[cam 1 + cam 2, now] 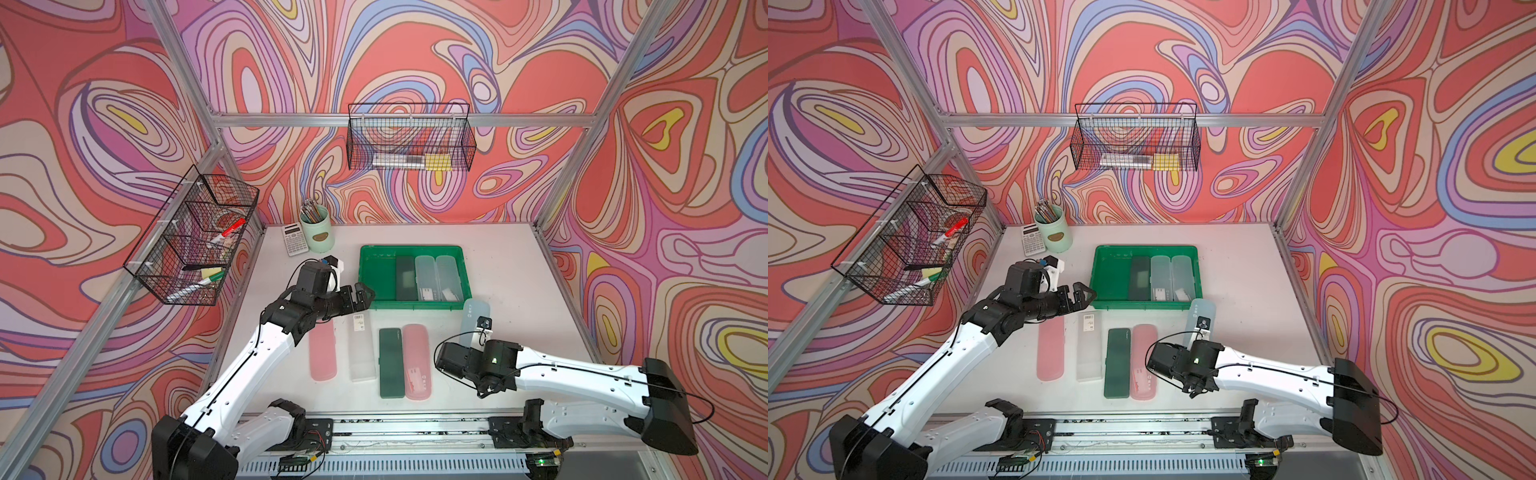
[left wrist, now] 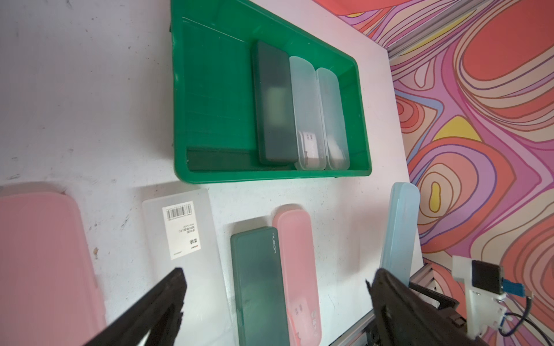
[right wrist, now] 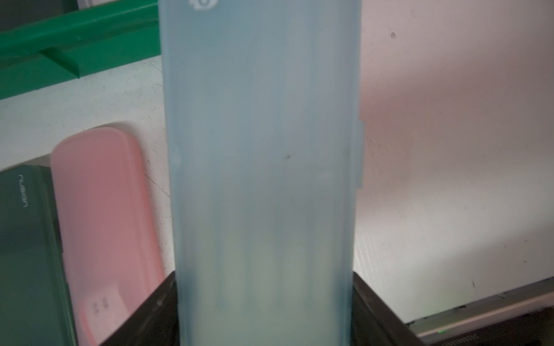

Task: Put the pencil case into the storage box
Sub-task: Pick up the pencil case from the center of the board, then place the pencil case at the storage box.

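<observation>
Well, the pale blue pencil case [image 3: 260, 149] is clamped at its near end between the right gripper's [image 3: 263, 287] jaws, just off the front right corner of the green storage box [image 1: 376, 274]. Whether it's clear of the table [image 1: 519, 270] I can't quite tell. Three other cases [image 1: 424, 276] lie inside the box. The left gripper [image 1: 362, 296] hangs by its front left corner, jaws spread on nothing.

Table [image 1: 507, 266], storage box [image 1: 377, 276], pencil cases [image 1: 391, 363]
</observation>
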